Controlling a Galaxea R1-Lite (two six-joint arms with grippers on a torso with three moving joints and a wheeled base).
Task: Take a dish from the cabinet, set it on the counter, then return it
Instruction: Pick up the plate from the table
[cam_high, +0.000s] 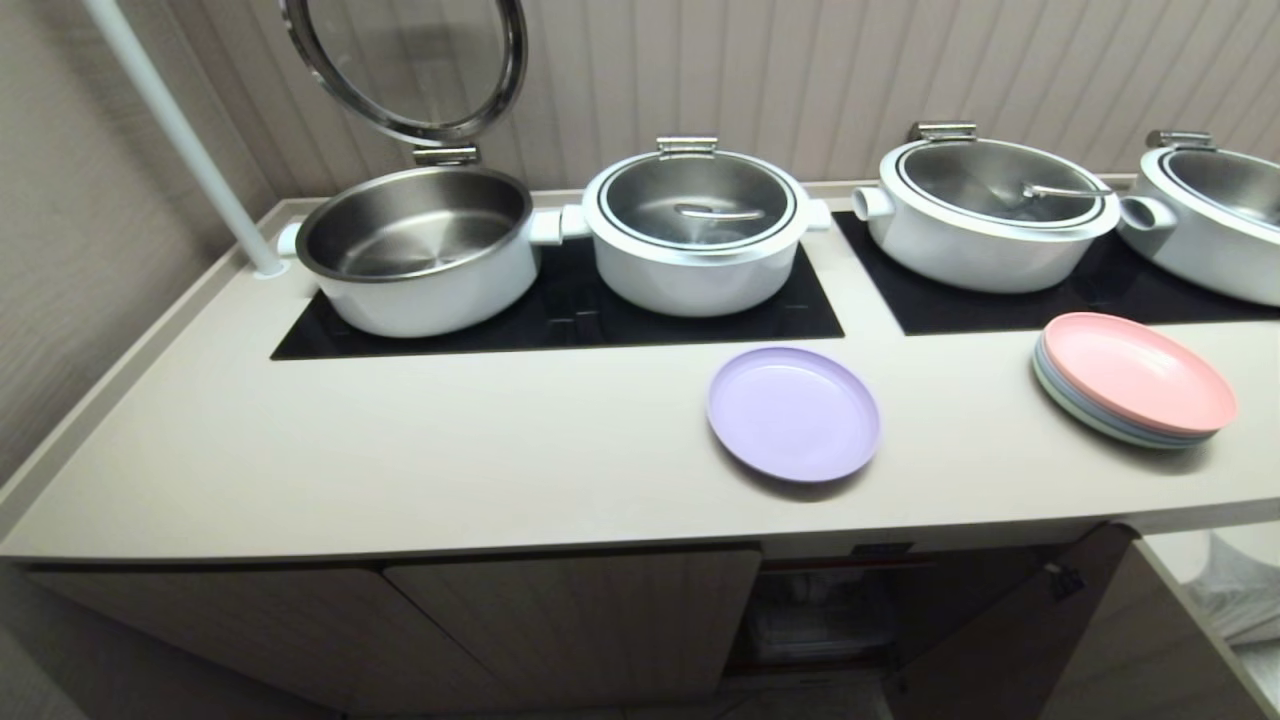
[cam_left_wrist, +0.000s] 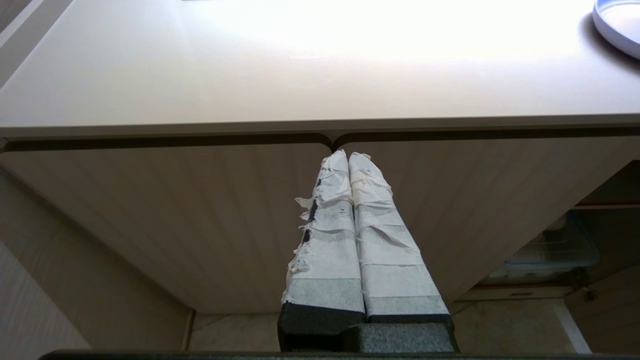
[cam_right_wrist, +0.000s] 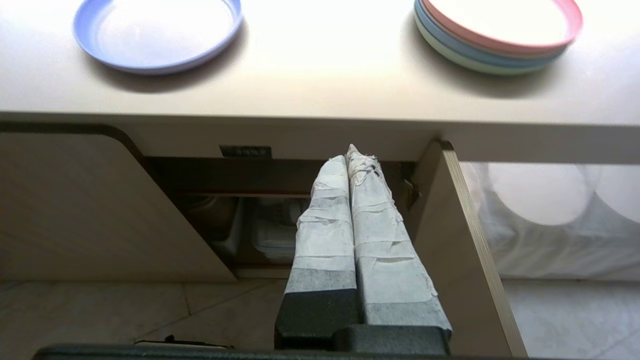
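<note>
Pastel plates on a beige tabletop, white pots on black glass

The dish (cam_high: 793, 413) is plain lavender, beyond the tape-wrapped white fingers (cam_right_wrist: 325, 240); the stack of plates (cam_high: 1135, 382) beside it is pink on top over blue and pale green; the tabletop (cam_high: 400, 450) is smooth beige, the hob panels (cam_high: 560, 310) glossy black, the pots (cam_high: 695, 230) white with steel insides; the cabinet (cam_high: 570, 610) doors are beige with a light wood grain

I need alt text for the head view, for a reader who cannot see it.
A lavender dish lies alone on the beige counter, before four white pots on black hobs; a pink-topped plate stack sits right.
</note>
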